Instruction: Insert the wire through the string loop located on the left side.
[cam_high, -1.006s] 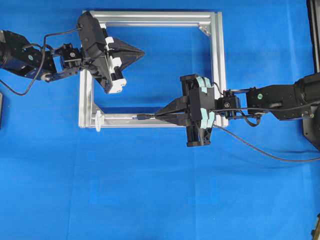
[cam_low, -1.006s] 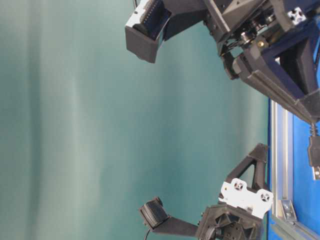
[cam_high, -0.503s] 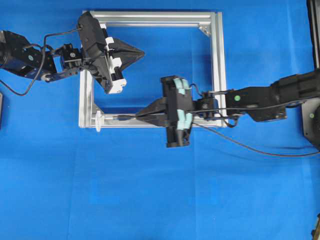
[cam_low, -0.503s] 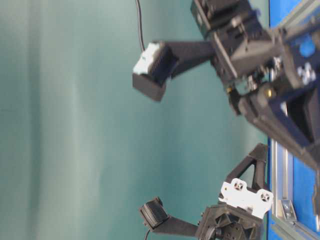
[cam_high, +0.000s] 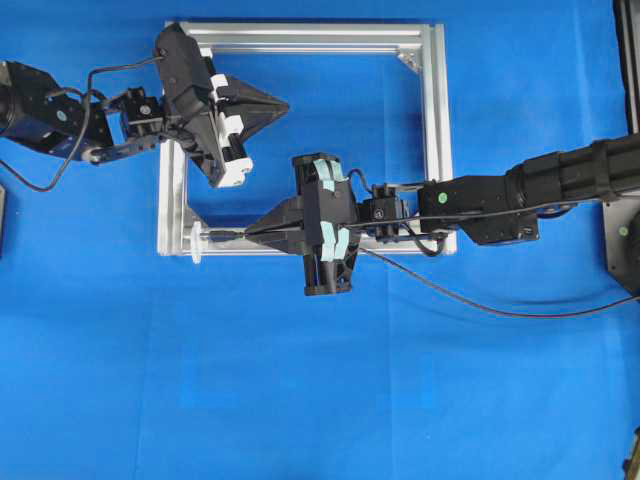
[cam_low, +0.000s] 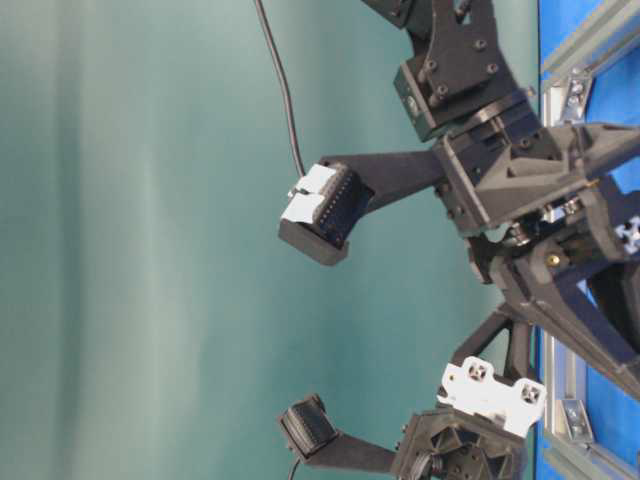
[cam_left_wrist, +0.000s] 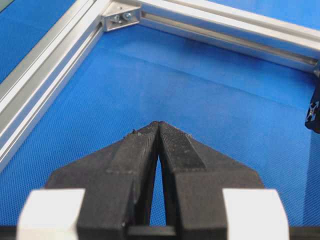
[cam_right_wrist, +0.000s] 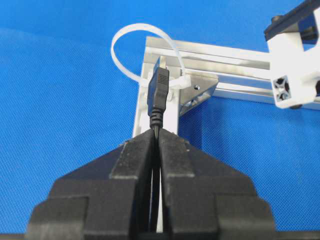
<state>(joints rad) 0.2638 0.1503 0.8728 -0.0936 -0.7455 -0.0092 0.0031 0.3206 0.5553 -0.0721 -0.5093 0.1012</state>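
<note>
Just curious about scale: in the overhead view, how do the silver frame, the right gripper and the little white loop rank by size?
1. Silver frame, by far the largest.
2. Right gripper.
3. White loop, tiny.

Two robot arms (cam_high: 520, 190), one aluminium frame (cam_high: 433, 120), one wire (cam_high: 470, 300), one string loop (cam_right_wrist: 131, 47).

A deep blue, finely woven cloth surface (cam_high: 300, 400) is seen under a silver, brushed aluminium rectangular frame (cam_high: 430, 120). The thin flexible wire (cam_right_wrist: 158, 100) is black throughout, with a metallic tip on its plug. The small string loop (cam_right_wrist: 127, 35) is whitish and translucent. Both matte plastic grippers, left (cam_left_wrist: 158, 125) and right (cam_right_wrist: 156, 134), are black; white blocks are carried on the left one and pale teal pieces on the right.
</note>
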